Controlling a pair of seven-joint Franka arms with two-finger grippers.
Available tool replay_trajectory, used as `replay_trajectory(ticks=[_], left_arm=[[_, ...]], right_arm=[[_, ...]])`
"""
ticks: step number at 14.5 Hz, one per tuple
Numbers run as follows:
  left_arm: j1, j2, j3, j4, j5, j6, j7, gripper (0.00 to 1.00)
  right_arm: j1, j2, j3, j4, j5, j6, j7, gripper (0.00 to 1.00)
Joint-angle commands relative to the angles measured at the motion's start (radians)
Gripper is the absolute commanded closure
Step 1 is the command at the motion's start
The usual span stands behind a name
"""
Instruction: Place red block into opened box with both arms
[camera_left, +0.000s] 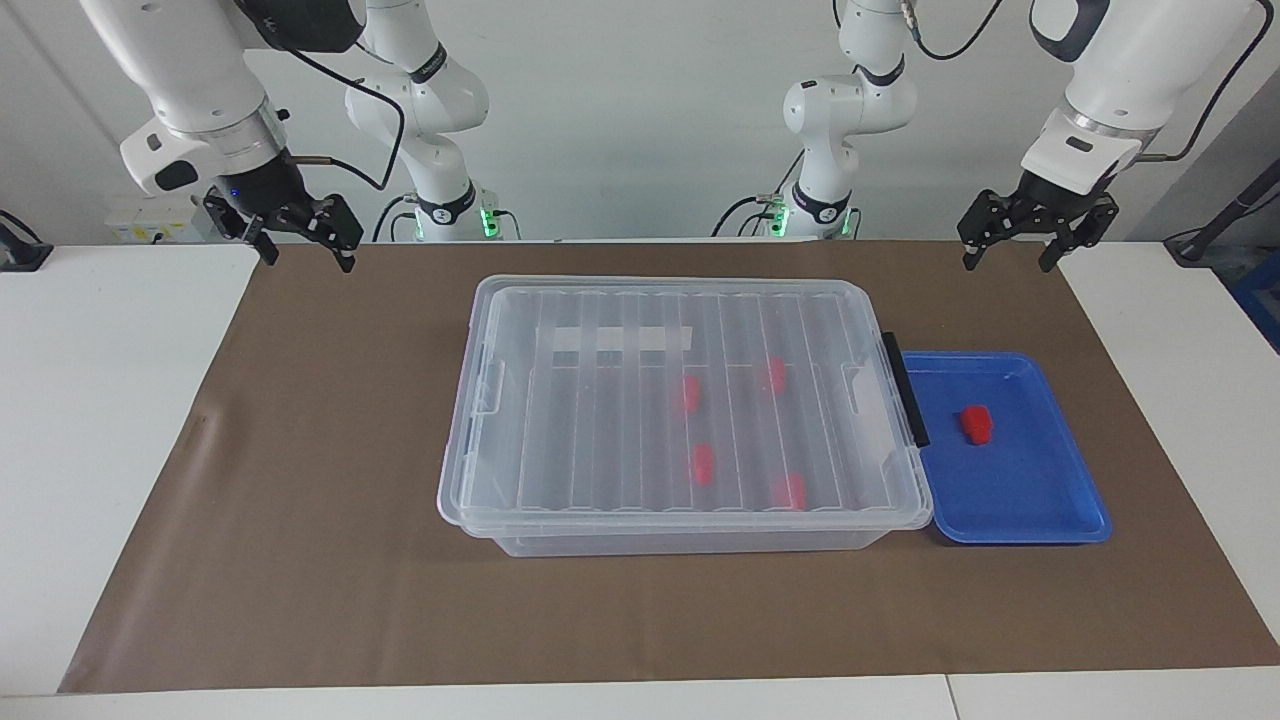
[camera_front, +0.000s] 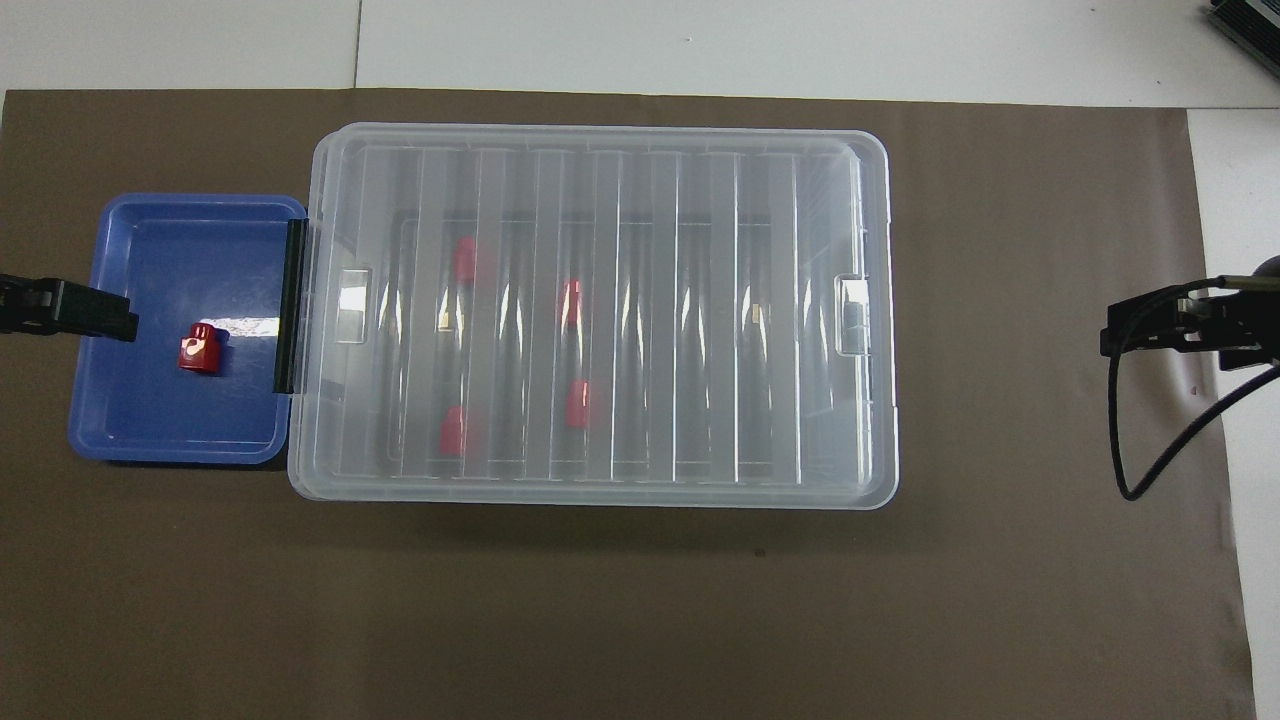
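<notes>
lid (camera_left: 690, 390) closed on box (camera_left: 680, 540) mid-frame, red block (camera_left: 977, 423) in blue tray (camera_left: 1050, 500) at centre right, left gripper (camera_left: 1036, 238) upper right and right gripper (camera_left: 300, 232) upper left both spread, empty; risk: block dropped onto closed lid.

White table (camera_left: 120, 420); brown mat (camera_left: 330, 560) bears box (camera_left: 520, 543), blue tray (camera_left: 1030, 500).

One camera looks down across the bench toward the robots; another looks steeply down from above them. Both share the large clear ribbed-lid plastic box (camera_left: 680, 400) (camera_front: 600, 310).
</notes>
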Motion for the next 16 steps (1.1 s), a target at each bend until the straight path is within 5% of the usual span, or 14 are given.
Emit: replay_trajectory(ticks=[1, 7, 16], left_arm=[[0.004, -0.014, 0.003, -0.014, -0.012, -0.005, -0.009, 0.00], [0.004, -0.016, 0.003, -0.014, -0.012, -0.011, -0.009, 0.00], [0.092, -0.065, 0.003, -0.130, -0.005, 0.085, 0.001, 0.00]], right_arm=[[-0.013, -0.027, 0.007, -0.029, 0.007, 0.001, 0.005, 0.00], [-0.011, -0.027, 0.009, -0.030, 0.008, 0.003, 0.003, 0.00], [0.030, -0.008, 0.016, -0.159, 0.011, 0.269, -0.003, 0.00]])
